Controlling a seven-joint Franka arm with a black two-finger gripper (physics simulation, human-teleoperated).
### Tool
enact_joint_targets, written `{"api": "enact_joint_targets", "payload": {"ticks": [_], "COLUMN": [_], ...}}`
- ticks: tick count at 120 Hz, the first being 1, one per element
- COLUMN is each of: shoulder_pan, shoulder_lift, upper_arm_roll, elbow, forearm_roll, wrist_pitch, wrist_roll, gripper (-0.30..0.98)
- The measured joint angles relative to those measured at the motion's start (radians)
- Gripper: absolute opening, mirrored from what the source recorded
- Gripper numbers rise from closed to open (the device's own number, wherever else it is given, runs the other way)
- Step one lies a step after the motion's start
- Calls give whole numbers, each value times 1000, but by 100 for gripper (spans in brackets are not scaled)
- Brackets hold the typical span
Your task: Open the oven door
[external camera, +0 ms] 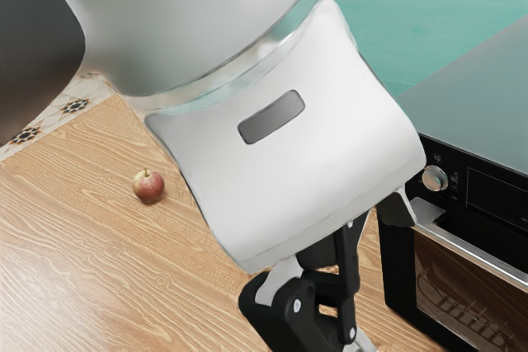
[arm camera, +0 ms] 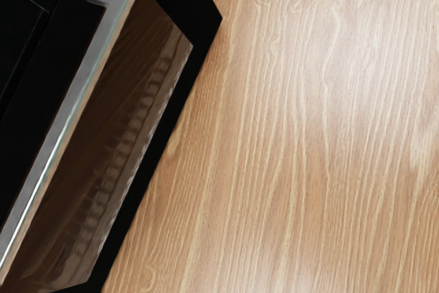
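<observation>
"Gripper (external camera: pixel 326 302): what's it doing?"

"It's hanging low beside the oven's knob end, and the pictures aren't showing whether it's clenching or releasing."

"And the oven door (external camera: pixel 466 290)?"

"It's standing shut in the oven's front. Its long axis is running level, from near the gripper toward the exterior view's lower right, and the handle (external camera: pixel 474 251) is following that line above the glass."

"Anything inside the oven (external camera: pixel 400 278)?"

"Something pale and ribbed is showing in the brown glass; I'm not telling rack from reflection."

"What's it all resting on?"

"Pale wood, a streaky tabletop (external camera: pixel 74 245). Farther off from the oven, an apple (external camera: pixel 149 186) is sitting bare on it. Patterned tiles (external camera: pixel 76 106) are lying past the edge, and a teal surface (external camera: pixel 412 6) is stretching behind the oven."
</observation>
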Motion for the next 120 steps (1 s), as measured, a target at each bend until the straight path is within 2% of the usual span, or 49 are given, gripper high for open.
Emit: {"api": "enact_joint_targets", "payload": {"ticks": [11, 32, 53, 76, 98, 120], "shoulder_pan": [-5, 3, -28, 2, 25, 75], "shoulder_lift": [47, 59, 130, 159, 158, 143], "upper_arm_roll": [-33, -38, -39, -28, 26, 33], "elbow": [-22, -127, -137, -161, -191, -258], "forearm_roll": [27, 58, 94, 125, 132, 134], "wrist_pitch": [58, 176, 250, 296, 328, 368], "wrist_roll": [112, 284, 415, 526, 608, 669], "gripper": [68, 68, 69, 69, 69, 69]}}
